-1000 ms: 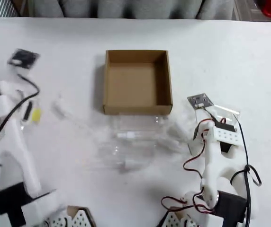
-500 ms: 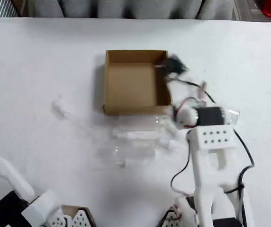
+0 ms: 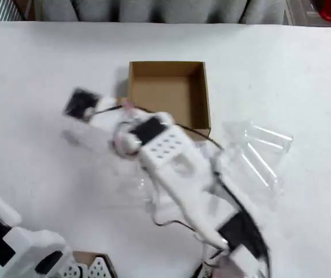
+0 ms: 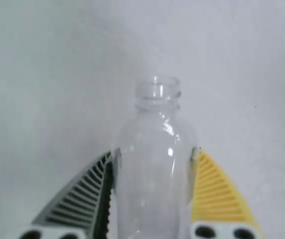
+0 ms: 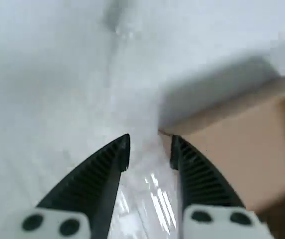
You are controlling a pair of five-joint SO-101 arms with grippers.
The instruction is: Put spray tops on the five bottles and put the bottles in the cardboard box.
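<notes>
while the left gripper (image 4: 152,154) is clamped on the shoulders of a clear bottle (image 4: 156,119), with the neck (image 4: 157,92) bare and pointing away from the wrist, the step in hand looks like capping this one. the hold seems square, one finger on each side. the plastic looks thin and slick, so it would likely twist or squash if a top were pressed on off-centre. it seems best to keep the bottle steady with the neck free. the other arm can then bring the top in straight along the neck's axis, dip tube first, and turn it down gently.

the right gripper (image 3: 81,104) hangs just left of the box (image 3: 203,98), near its front corner. something clear glints by it in the right wrist view, but i cannot tell whether it has hold of anything. what may be a spray top (image 3: 73,138) lies blurred on the table (image 3: 304,69) just beside it. if it is one, it should be taken by the head, not the tube. more bottles (image 3: 258,153) lie in a loose heap right of the box, and none of the five looks packed yet.
</notes>
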